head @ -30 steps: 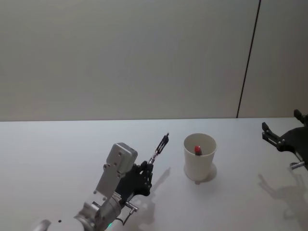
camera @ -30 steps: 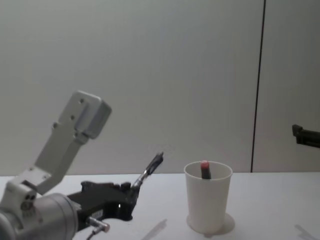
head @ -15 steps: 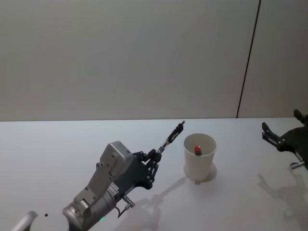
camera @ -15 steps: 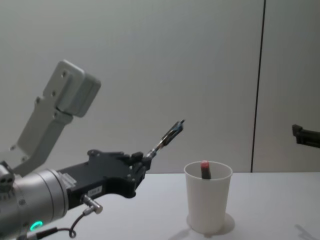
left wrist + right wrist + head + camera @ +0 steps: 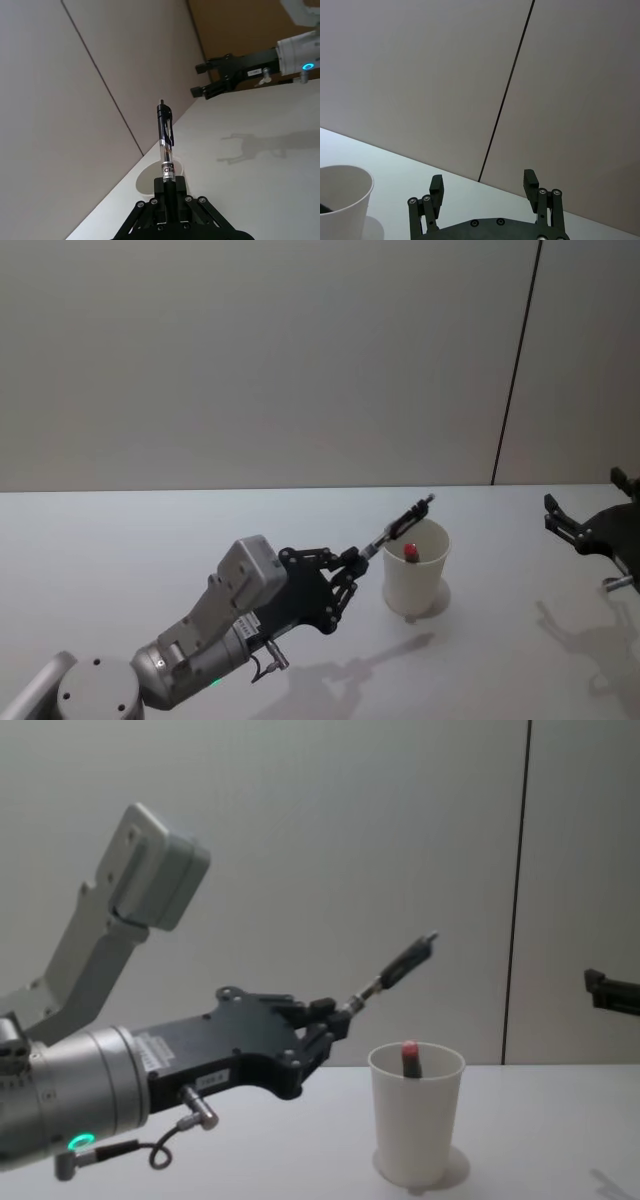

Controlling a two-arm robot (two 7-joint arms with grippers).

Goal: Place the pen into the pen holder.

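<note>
- Head view: a pale counter (image 5: 120, 540) is seen in front of a plain wall. The left tool (image 5: 365, 553) is reached forward from the lower left, with its fingers clamped on the lower end of a clear-barrelled pen (image 5: 400, 524). The pen is held off the counter, tilted up and to the right, and its dark clip end lies over the far rim of the pen holder (image 5: 412, 585), a white paper cup standing upright on the counter. A red-tipped dark stick (image 5: 410, 551) is seen standing inside the cup. The right tool (image 5: 552, 515) is held at the right edge, well apart from the cup.
- Left wrist view: the pen is seen gripped between the black fingers (image 5: 159, 189), with printed lettering on its barrel just beyond them. The rim of the cup is seen behind the pen, and the right tool farther off above the counter.
- Right wrist view: the right tool's two fingers are seen spread apart with nothing between them. The cup is seen at one edge.
- Chest view: the pen is seen slanting upward, its clip end above the cup's mouth and clear of the rim.
</note>
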